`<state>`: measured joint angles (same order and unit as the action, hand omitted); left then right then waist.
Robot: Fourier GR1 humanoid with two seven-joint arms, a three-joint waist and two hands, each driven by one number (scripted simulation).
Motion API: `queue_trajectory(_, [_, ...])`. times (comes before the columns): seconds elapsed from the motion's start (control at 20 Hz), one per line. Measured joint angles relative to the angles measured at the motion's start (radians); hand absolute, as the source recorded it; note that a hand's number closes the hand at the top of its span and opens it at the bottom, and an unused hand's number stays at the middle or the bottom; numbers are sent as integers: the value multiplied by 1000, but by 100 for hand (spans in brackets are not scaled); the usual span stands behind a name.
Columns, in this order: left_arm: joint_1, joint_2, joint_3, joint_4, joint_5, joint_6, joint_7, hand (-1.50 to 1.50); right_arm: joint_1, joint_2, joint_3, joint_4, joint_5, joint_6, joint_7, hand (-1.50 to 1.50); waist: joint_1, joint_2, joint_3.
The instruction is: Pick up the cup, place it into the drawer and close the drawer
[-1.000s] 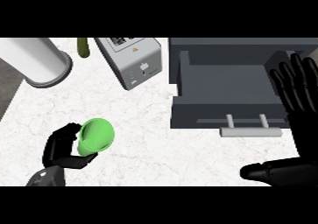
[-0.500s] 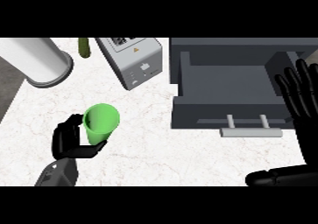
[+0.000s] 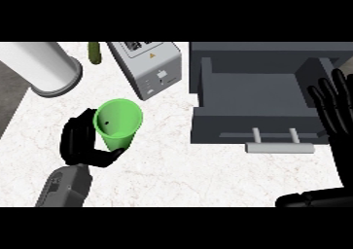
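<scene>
1. The green cup (image 3: 118, 122), left of the open drawer (image 3: 254, 92), is held by its side wall in the curled left hand (image 3: 82, 143).
2. It is judged light, rigid and smooth.
3. The right hand (image 3: 343, 114) is kept open beside the drawer.

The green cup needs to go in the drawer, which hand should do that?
Left. The left robot hand is curled round the green cup, and the open drawer lies to its right. The right robot hand rests open beside the drawer, holding nothing.
</scene>
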<state>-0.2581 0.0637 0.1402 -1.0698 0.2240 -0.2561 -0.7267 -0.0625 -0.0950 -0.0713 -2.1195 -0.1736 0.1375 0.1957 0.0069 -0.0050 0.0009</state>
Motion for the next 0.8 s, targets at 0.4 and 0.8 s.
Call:
queue_trajectory(0.4, [-74, -52, -88, -280, 46, 135, 275, 150, -19, 1, -2, 30, 6, -1, -5, -150, -4, 2, 0])
queue_trajectory(0.8, [-276, -60, -130, -326, 34, 295, 448, 150, 2, -1, -6, 2, 9, 4, -8, -150, -13, 4, -1])
